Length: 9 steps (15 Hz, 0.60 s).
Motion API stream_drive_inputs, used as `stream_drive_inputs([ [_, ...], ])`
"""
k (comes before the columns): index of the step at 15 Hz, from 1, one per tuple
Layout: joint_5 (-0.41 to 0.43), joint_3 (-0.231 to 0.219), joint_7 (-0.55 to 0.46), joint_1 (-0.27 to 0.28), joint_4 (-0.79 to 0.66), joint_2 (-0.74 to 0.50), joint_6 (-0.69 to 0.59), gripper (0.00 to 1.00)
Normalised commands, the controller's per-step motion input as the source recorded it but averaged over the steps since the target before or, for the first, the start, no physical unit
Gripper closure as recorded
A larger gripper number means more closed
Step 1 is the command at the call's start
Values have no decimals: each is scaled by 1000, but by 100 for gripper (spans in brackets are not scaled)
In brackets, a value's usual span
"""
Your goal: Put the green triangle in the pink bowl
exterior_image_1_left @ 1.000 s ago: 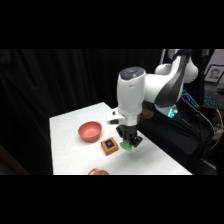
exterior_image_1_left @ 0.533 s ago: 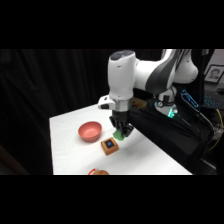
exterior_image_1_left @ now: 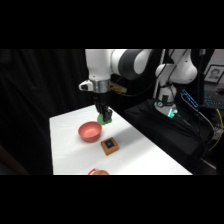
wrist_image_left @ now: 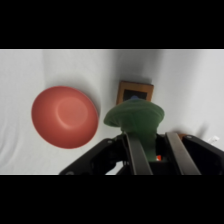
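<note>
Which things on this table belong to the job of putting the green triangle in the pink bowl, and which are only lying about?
Belonging to the job:
green triangle, held in the gripper
pink bowl, empty

Lying about:
orange-brown square block
red and orange thing, partly visible at the table's near edge

In the wrist view the bowl [wrist_image_left: 65,116] lies at 9 o'clock of the pincer [wrist_image_left: 152,155], bare worktop [wrist_image_left: 107,75] between; a block [wrist_image_left: 135,92] sits at 12.
</note>
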Motion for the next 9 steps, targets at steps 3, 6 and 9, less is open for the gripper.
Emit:
stream_drive_inputs([
  [3, 166, -67, -253, -129, 301, 29, -239, 93],
  [6, 155, -57, -202, -102, 338, 139, -190, 93],
  [9, 139, -47, -148, -84, 351, 244, -127, 93],
])
